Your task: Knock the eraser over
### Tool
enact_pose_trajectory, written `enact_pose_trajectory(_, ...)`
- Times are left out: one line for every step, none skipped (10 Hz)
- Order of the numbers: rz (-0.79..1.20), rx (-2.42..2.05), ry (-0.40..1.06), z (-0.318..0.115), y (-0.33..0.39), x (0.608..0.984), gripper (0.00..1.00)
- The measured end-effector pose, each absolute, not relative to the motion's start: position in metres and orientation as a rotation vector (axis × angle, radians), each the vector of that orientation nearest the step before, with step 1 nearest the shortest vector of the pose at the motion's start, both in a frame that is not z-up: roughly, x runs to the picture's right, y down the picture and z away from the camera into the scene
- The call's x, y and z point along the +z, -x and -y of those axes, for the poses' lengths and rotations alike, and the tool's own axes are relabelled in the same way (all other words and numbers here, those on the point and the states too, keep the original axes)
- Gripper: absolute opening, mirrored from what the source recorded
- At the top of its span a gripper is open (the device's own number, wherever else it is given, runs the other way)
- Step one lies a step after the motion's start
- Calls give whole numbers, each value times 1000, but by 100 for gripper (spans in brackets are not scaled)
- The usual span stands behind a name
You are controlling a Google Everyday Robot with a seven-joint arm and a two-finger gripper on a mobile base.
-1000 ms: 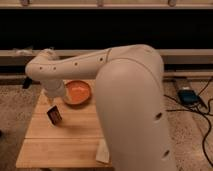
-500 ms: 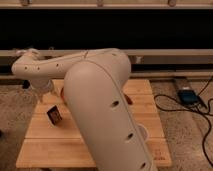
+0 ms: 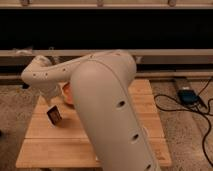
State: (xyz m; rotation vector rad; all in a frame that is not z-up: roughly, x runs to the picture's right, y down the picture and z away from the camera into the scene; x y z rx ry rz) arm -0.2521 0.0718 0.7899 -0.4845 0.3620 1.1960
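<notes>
The eraser (image 3: 54, 116) is a small dark block with a paler edge. It stands tilted on its edge on the left part of the wooden table (image 3: 45, 150). My white arm (image 3: 105, 110) fills the middle of the view and bends to the left. Its end comes down above the eraser, and the gripper (image 3: 50, 102) sits there, over the eraser's top. I cannot tell whether it touches the eraser.
An orange bowl (image 3: 67, 96) shows partly behind the arm, right of the gripper. A blue box (image 3: 187, 95) with black cables lies on the floor to the right. A dark wall with rails runs behind the table.
The arm has swung and now covers part of the table and the bowl. Its end has come down closer over the eraser. The eraser stands in the same place.
</notes>
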Motion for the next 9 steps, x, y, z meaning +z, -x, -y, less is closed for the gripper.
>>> enact_pose_trajectory(-371,1204,482,-78,233,785,65)
enact_pose_trajectory(-381,1216,478,-82,215,782,65)
enact_pose_trajectory(-389,1231,476,-84,202,779,65)
enact_pose_trajectory(-397,1247,473,-86,190,778,65)
enact_pose_trajectory(-401,1260,476,-88,184,775,65)
enact_pose_trajectory(-400,1264,477,-88,183,772,65)
enact_pose_trajectory(-398,1271,482,-89,181,768,65)
enact_pose_trajectory(-392,1277,486,-87,181,766,65)
enact_pose_trajectory(-392,1275,486,-87,180,767,65)
